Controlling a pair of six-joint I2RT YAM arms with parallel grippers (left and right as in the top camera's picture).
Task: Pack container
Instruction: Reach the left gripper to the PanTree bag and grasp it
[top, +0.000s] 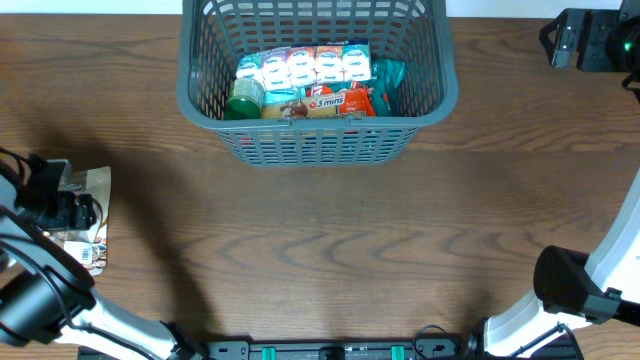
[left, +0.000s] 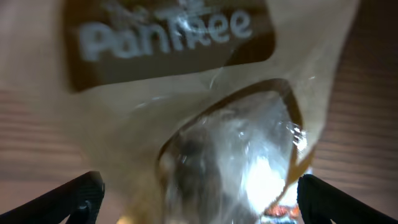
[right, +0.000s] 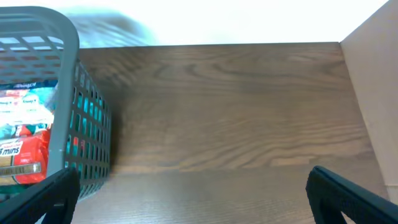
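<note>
Grabbing looks like the step in hand. The brown wooden table (top: 330, 240) carries the container (top: 315, 143), a large dark grey slatted plastic basket part-filled with snack packs. A tan paper pouch with a clear window (top: 95, 183) lies well left of the container, nearer the robot. Suggest lowering straight, pinching across the pouch's width, then lifting above the container's rim before traversing. The left arm is bent down over the pouch, left hand (left: 199, 183) spread wide astride it, not yet clenched. Right hand (right: 193, 186) is released and empty, right of the container.

Wood-grain table (top: 330, 230) fills the view. Far right corner, the black right gripper.
</note>
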